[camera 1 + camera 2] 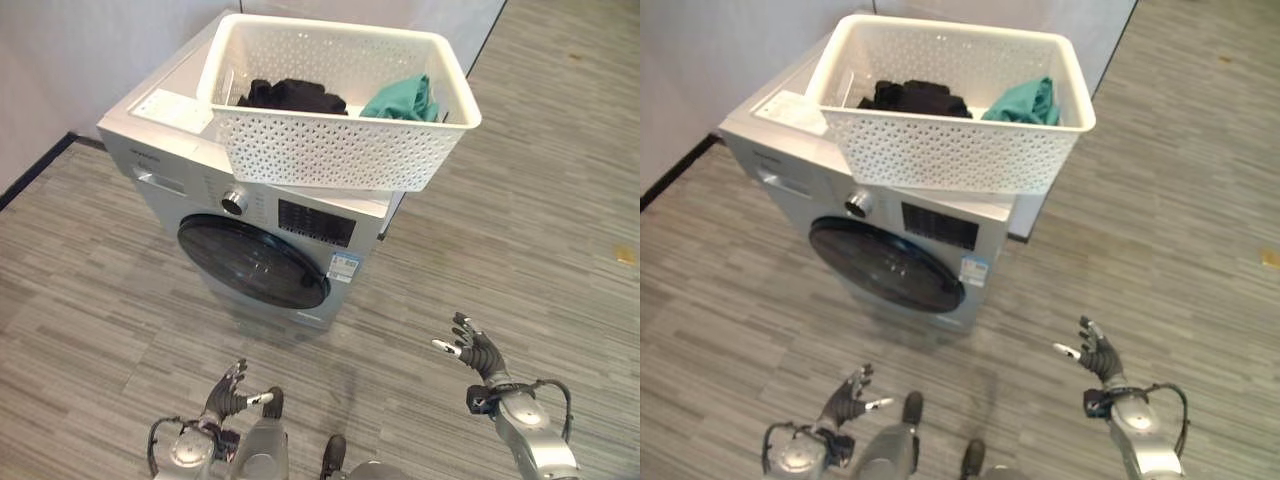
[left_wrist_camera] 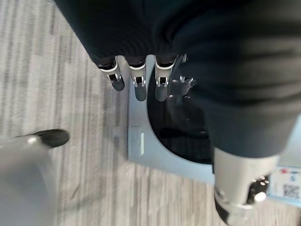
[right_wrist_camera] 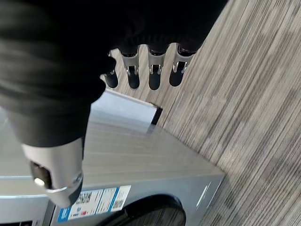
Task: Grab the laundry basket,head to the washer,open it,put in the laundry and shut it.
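Two hands, left [image 1: 228, 392] and right [image 1: 472, 348], at frame bottom, fingers apart, empty; white laundry basket [image 1: 330, 150] atop washer [image 1: 200, 150], round door [image 1: 252, 262] closed.

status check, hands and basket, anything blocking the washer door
Left hand and right hand open, empty, low before washer. Basket with laundry sits on washer top. Door shut, nothing blocking.

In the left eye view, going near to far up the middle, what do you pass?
Left hand → washer door → control knob → laundry basket → black clothes inside it.
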Controlling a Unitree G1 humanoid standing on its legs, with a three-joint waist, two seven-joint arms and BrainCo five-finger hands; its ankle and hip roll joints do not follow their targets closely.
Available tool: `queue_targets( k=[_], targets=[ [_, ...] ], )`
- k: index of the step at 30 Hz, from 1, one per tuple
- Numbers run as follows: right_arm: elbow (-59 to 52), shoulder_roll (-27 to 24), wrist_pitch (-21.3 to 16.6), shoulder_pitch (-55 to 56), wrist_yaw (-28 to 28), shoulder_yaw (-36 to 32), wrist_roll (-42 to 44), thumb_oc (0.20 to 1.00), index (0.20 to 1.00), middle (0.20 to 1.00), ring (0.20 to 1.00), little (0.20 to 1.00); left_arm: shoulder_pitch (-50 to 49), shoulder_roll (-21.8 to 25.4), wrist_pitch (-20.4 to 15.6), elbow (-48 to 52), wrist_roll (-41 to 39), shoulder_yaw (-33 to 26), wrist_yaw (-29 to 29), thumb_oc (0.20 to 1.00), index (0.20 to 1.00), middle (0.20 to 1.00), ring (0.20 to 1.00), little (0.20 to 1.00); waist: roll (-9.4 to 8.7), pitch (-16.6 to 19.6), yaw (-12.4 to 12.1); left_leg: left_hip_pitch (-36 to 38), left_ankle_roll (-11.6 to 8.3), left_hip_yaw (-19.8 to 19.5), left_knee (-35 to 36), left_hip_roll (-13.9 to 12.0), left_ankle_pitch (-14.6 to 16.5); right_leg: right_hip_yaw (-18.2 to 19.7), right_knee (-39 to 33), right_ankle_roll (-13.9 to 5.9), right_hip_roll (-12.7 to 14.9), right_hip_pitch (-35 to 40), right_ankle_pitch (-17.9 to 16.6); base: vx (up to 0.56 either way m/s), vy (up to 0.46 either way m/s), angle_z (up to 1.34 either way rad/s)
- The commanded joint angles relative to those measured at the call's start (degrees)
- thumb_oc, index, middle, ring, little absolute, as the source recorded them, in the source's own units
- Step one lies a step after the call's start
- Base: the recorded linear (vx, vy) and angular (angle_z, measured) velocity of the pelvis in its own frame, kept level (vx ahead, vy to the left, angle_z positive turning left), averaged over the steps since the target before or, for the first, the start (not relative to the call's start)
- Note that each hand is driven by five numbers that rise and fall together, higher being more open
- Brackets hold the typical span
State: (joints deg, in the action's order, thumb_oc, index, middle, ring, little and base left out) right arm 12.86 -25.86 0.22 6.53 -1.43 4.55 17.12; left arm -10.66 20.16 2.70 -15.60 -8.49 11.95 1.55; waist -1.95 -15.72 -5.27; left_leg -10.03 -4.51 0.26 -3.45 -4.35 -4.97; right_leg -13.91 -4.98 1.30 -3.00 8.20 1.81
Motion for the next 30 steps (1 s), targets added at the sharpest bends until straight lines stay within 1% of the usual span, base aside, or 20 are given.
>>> queue_targets(
  k=[1,3,6,8,9,12,13,14,15,16,17,19,20,21,24,25,26,28,29,30],
  targets=[
    [-1.7,-2.4,-2.1,-1.1,-0.7,1.7,-2.3,1.000,1.000,1.000,1.000,1.000,1.9,0.7,-2.2,-0.8,2.0,1.2,0.2,1.000,1.000,1.000,1.000,1.000,-1.54,2.1,1.9,0.0,-0.39,3.6,-5.1,-5.8,0.7,-0.1,0.4,-2.67,3.6,-2.6,3.5,-0.01,0.046,0.28],
    [-1.3,-2.3,-2.3,-1.8,-0.6,2.6,-2.4,1.000,1.000,1.000,1.000,1.000,2.2,0.5,-2.2,-1.6,1.9,1.5,0.6,1.000,1.000,1.000,1.000,1.000,-1.42,2.6,2.3,0.4,-0.52,3.1,-4.2,-6.6,-0.1,-0.5,0.3,-2.80,3.8,-3.1,3.3,0.01,0.049,0.29],
    [0.3,-3.0,-2.5,-4.0,-0.9,5.0,-5.0,1.000,1.000,1.000,1.000,1.000,2.4,0.4,-2.4,-2.9,3.5,1.8,1.5,1.000,1.000,1.000,1.000,1.000,-0.34,3.4,2.4,1.2,-1.78,4.1,0.7,-11.1,-3.7,-2.8,0.2,-3.46,4.5,-3.3,4.0,0.04,0.088,0.27],
    [0.4,-3.0,-2.5,-4.1,-0.9,5.1,-5.0,1.000,1.000,1.000,1.000,1.000,2.4,0.4,-2.5,-2.9,3.5,1.8,1.5,1.000,1.000,1.000,1.000,1.000,-0.28,3.3,2.5,1.4,-1.85,4.1,1.1,-11.1,-4.0,-2.9,0.2,-3.42,4.4,-3.2,4.0,0.04,0.097,0.49],
    [3.6,-3.8,-2.0,-7.9,-3.2,6.1,-6.8,1.000,1.000,1.000,1.000,1.000,2.7,0.3,-2.7,-3.3,4.0,2.1,2.4,1.000,1.000,1.000,1.000,1.000,0.96,3.4,1.7,1.6,-3.22,4.8,3.5,-13.4,-5.9,-4.3,0.1,-4.05,5.3,-2.8,4.2,0.05,0.154,0.49],
    [5.0,-4.2,-1.8,-10.9,-4.2,7.2,-7.9,1.000,1.000,1.000,1.000,1.000,2.8,0.1,-2.9,-3.9,4.4,1.8,3.0,1.000,1.000,1.000,1.000,1.000,1.87,3.1,0.8,2.4,-4.27,2.2,4.6,-14.1,-5.7,-4.0,0.2,-4.59,6.3,-2.6,4.0,0.08,0.207,0.25],
    [6.3,-4.4,-1.5,-12.9,-4.2,8.2,-8.6,1.000,1.000,1.000,1.000,1.000,2.5,0.1,-3.1,-3.9,4.9,1.8,3.0,1.000,1.000,1.000,1.000,1.000,2.65,3.1,-0.1,3.3,-4.66,-1.7,3.5,-13.4,-3.1,-3.1,0.1,-5.42,7.4,-2.0,3.8,0.08,0.195,0.12],
    [6.4,-4.4,-1.5,-13.0,-4.2,8.2,-8.6,1.000,1.000,1.000,1.000,1.000,2.6,0.1,-3.1,-3.9,4.9,1.7,3.0,1.000,1.000,1.000,1.000,1.000,2.66,3.1,0.0,3.1,-4.57,-1.9,3.4,-13.3,-3.2,-3.2,0.1,-5.45,7.4,-2.1,3.6,0.16,0.313,0.01],
    [7.2,-4.4,-1.1,-13.5,-3.9,8.2,-9.5,1.000,1.000,1.000,1.000,1.000,2.5,-0.1,-3.3,-4.6,5.3,2.1,2.7,1.000,1.000,1.000,1.000,1.000,3.37,3.8,0.2,3.1,-4.81,-2.6,2.1,-12.0,-0.9,-2.9,0.0,-6.44,9.2,-1.6,3.1,0.09,0.183,-0.02],
    [7.2,-4.4,-1.1,-13.5,-3.9,8.2,-9.5,1.000,1.000,1.000,1.000,1.000,2.5,-0.1,-3.3,-4.6,5.3,2.1,2.7,1.000,1.000,1.000,1.000,1.000,3.34,3.8,0.2,3.0,-4.76,-2.6,1.9,-12.0,-0.8,-2.9,0.0,-6.50,9.2,-1.6,3.1,0.16,0.391,0.16],
    [8.0,-4.2,-0.6,-14.6,-4.1,8.6,-11.0,1.000,1.000,1.000,1.000,1.000,2.5,0.3,-3.4,-4.2,5.8,2.1,2.5,1.000,1.000,1.000,1.000,1.000,3.58,4.0,-0.3,2.6,-4.18,-3.0,-0.7,-9.9,1.8,-2.4,0.1,-7.28,11.8,-1.3,2.0,0.07,0.227,0.20],
    [8.6,-4.0,-0.3,-15.2,-3.9,8.9,-12.3,1.000,1.000,1.000,1.000,1.000,2.2,0.7,-3.6,-3.8,6.3,1.9,2.3,1.000,1.000,1.000,1.000,1.000,3.53,4.2,-0.7,2.4,-3.41,-3.1,-2.2,-8.2,3.5,-2.1,0.2,-7.92,13.4,-1.2,1.6,0.09,0.331,0.01],
    [8.5,-3.6,0.4,-15.1,-3.8,8.7,-14.5,1.000,1.000,1.000,1.000,1.000,1.6,1.5,-3.6,-3.5,7.0,1.8,1.9,1.000,1.000,1.000,1.000,1.000,3.06,4.3,-1.1,2.9,-2.03,-1.8,-3.4,-6.2,5.7,-1.3,1.3,-8.88,16.0,-1.9,0.4,0.08,0.320,-0.32],
    [8.5,-3.5,0.5,-15.1,-3.8,8.7,-14.6,1.000,1.000,1.000,1.000,1.000,1.6,1.5,-3.6,-3.6,7.0,1.8,1.9,1.000,1.000,1.000,1.000,1.000,2.93,4.4,-1.3,2.9,-1.93,-1.6,-3.5,-6.1,5.8,-1.1,1.4,-8.98,16.2,-2.0,0.4,0.05,0.329,-0.49],
    [8.6,-1.9,0.8,-14.2,-3.7,7.7,-16.0,1.000,1.000,1.000,1.000,1.000,0.9,2.4,-3.5,-3.9,8.3,0.5,2.3,1.000,1.000,1.000,1.000,1.000,2.27,4.7,-1.7,3.8,0.72,0.4,-3.2,-3.2,8.1,1.7,5.1,-10.27,19.3,-5.8,-0.8,0.01,0.271,-0.53],
    [8.2,-1.2,0.4,-14.1,-3.8,7.6,-15.0,1.000,1.000,1.000,1.000,1.000,1.2,3.0,-3.6,-3.9,8.0,0.4,2.7,1.000,1.000,1.000,1.000,1.000,2.33,4.3,-1.5,3.9,1.32,1.0,-3.1,-3.0,8.0,2.9,8.5,-10.27,19.4,-8.3,-0.7,-0.13,0.274,-0.74],
    [7.7,0.5,-0.7,-15.0,-4.4,7.7,-12.6,1.000,1.000,1.000,1.000,1.000,2.8,4.0,-3.1,-3.8,7.5,0.4,3.7,1.000,1.000,1.000,1.000,1.000,2.42,2.5,-1.2,2.8,2.34,1.7,-4.0,-2.6,7.7,4.9,14.8,-9.72,16.3,-12.1,1.5,-0.20,0.217,-0.83],
    [7.1,0.5,-1.3,-14.9,-4.7,7.8,-12.7,1.000,1.000,1.000,1.000,1.000,3.1,4.4,-3.3,-3.3,7.2,0.1,4.0,1.000,1.000,1.000,1.000,1.000,2.12,2.1,-1.5,1.9,2.62,2.0,-4.2,-2.1,7.6,4.6,15.1,-9.31,15.3,-12.7,2.3,-0.14,0.087,-0.54],
    [6.6,0.7,-1.7,-15.0,-4.7,7.9,-12.6,1.000,1.000,1.000,1.000,1.000,3.2,4.2,-3.5,-3.2,7.5,0.0,3.8,1.000,1.000,1.000,1.000,1.000,1.76,2.2,-1.9,1.7,2.59,2.4,-4.1,-1.6,7.7,2.7,13.4,-9.29,15.4,-11.7,2.5,-0.07,-0.016,-0.29],
    [5.5,1.0,-3.0,-14.6,-5.6,8.1,-12.2,1.000,1.000,1.000,1.000,1.000,4.0,3.9,-3.7,-2.7,7.0,1.3,3.9,1.000,1.000,1.000,1.000,1.000,1.11,1.6,-1.5,0.9,2.67,2.0,-4.0,-1.2,7.0,3.2,12.0,-8.54,13.7,-10.8,3.1,-0.07,-0.017,-0.14]
  ],
)
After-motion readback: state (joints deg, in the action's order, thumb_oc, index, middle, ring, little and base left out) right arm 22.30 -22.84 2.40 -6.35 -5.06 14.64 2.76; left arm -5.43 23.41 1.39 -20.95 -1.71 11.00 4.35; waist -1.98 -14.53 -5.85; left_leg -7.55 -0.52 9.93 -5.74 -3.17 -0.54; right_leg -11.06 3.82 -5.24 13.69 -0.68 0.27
